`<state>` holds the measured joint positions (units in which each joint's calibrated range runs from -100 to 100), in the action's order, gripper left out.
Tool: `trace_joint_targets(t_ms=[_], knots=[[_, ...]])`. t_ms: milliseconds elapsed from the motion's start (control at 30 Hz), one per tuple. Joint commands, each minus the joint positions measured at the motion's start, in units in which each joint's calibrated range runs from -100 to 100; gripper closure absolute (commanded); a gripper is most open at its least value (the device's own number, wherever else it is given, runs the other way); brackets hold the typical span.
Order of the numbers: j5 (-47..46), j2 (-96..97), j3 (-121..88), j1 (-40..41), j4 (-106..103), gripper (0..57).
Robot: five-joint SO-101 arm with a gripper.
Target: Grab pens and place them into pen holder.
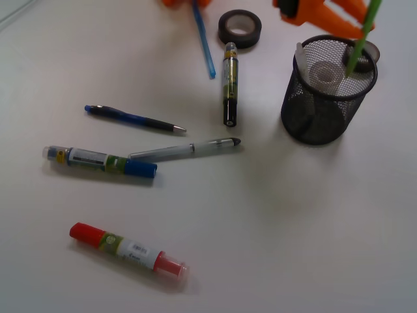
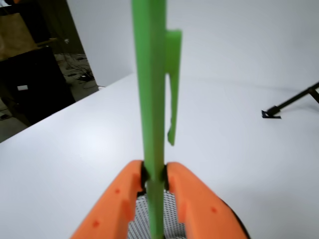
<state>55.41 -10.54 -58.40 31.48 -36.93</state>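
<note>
Fingers (image 2: 154, 181) of the orange arm are clenched on the green pen (image 2: 152, 89), holding it near upright so its lower end points into the pen holder (image 1: 329, 89). In the front view the pen's tip sits inside the rim, beside a white pen (image 1: 301, 60) leaning against the mesh; whether it touches bottom is unclear. Vertical carriage suits the narrow opening. On the bench (image 1: 293, 228) lie a dark blue pen (image 1: 135, 119), a silver pen (image 1: 186, 150), a light blue pen (image 1: 204, 39) and a tape roll (image 1: 240, 27).
</note>
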Motion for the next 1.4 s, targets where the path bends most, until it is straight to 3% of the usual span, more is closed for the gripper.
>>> trace_joint_targets(t_ms=[0, 167, 233, 400, 767, 1367], knots=[[-0.1, -0.2, -2.5, -0.3, -2.9, 53.0], [-0.1, -0.2, -3.3, -1.0, -3.9, 31.2], [-1.8, -0.9, -2.7, -2.2, -3.7, 26.1], [-9.8, -5.3, 4.9, -6.0, 3.2, 25.5], [-27.8, -19.2, 24.3, -17.9, 64.5, 25.5], [-43.1, 11.1, 42.7, -33.5, 97.2, 25.5]])
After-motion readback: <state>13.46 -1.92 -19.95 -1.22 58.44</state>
